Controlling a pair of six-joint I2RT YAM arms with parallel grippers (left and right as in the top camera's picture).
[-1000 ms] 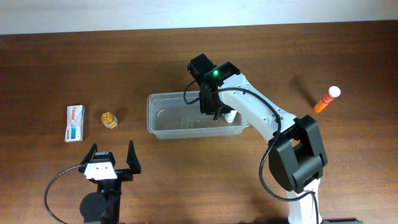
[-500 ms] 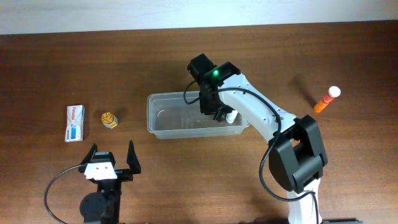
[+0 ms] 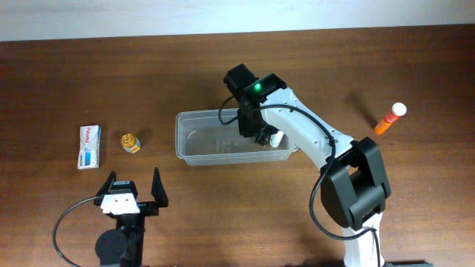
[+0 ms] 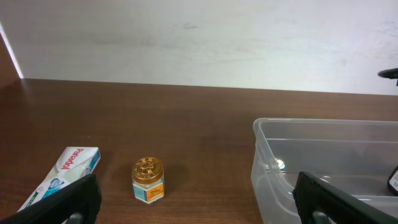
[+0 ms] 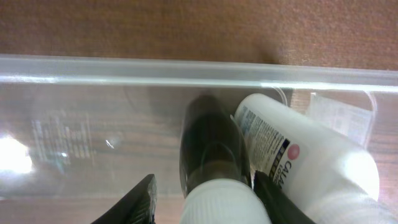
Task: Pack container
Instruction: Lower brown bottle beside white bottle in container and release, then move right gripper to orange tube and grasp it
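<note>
Mid-table (image 3: 74, 74) sits the container (image 3: 197, 141). Right gripper (image 5: 205, 190) is inside it, jaws loosened about a dark bottle (image 5: 208, 143), gap on one side, white bottle (image 5: 280, 149) alongside. Left gripper (image 3: 133, 185) is spread wide, empty, near the front edge

Overhead: fixed, straight down, far enough out to take in a wide stretch of the dark brown wooden table (image 3: 74, 74), with a pale wall strip along the top edge.
Left wrist: a little above the table, looking level across to the white wall (image 4: 199, 37). Its own left fingers (image 4: 62, 202) sit in the bottom corners. Shares with overhead: white rectangular cardboard box (image 4: 65, 171), small gold-lidded jar (image 4: 148, 179), left end of the clear rectangular plastic tub (image 4: 273, 180).
Right wrist: very close, angled down into the tub, right fingers (image 5: 138, 202) at the bottom edge. Shares with overhead: tub's right end, white plastic bottle (image 5: 298, 155).
</note>
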